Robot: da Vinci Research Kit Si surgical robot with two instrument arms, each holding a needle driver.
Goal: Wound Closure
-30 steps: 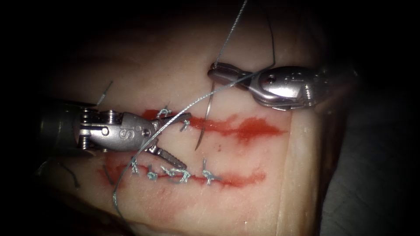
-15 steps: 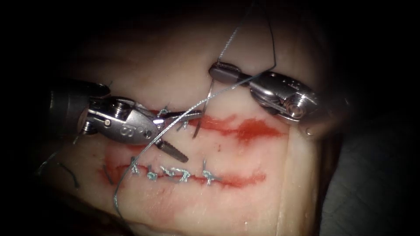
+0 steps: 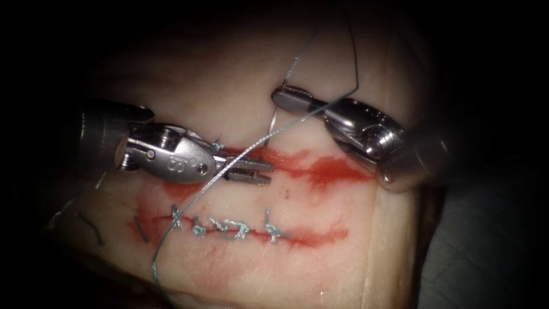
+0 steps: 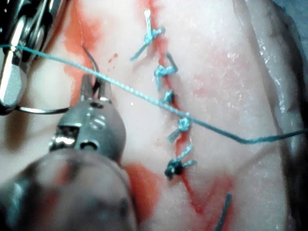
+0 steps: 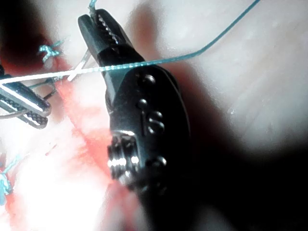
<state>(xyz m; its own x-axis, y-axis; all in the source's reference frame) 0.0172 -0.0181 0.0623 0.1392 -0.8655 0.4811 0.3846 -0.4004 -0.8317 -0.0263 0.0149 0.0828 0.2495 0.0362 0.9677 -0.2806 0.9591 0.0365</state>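
My left tool (image 3: 260,170) lies over the upper cut (image 3: 320,169), jaws shut on the curved needle (image 3: 271,127) near its tip. The left wrist view shows those jaws (image 4: 91,89) clamped on the needle (image 4: 89,55), with the point sticking out past them above the tissue. My right tool (image 3: 283,96) is shut on the needle's rear end, where the thread joins. The thread (image 3: 194,197) runs from there across the left tool and down over the lower, stitched cut. In the right wrist view the right jaws (image 5: 94,24) are shut, with thread (image 5: 192,55) draped across them.
Several knotted stitches (image 3: 229,228) close the lower cut; they also run in a row (image 4: 166,96) in the left wrist view. Red fluid stains the tissue (image 3: 229,86) along both cuts. Cut thread ends (image 3: 91,226) lie at the left. The tissue's edge drops off at the right.
The left jaws stood open beside the hanging needle and have shut on it near the tip. The right tool rolled its wrist while holding the needle's rear end.
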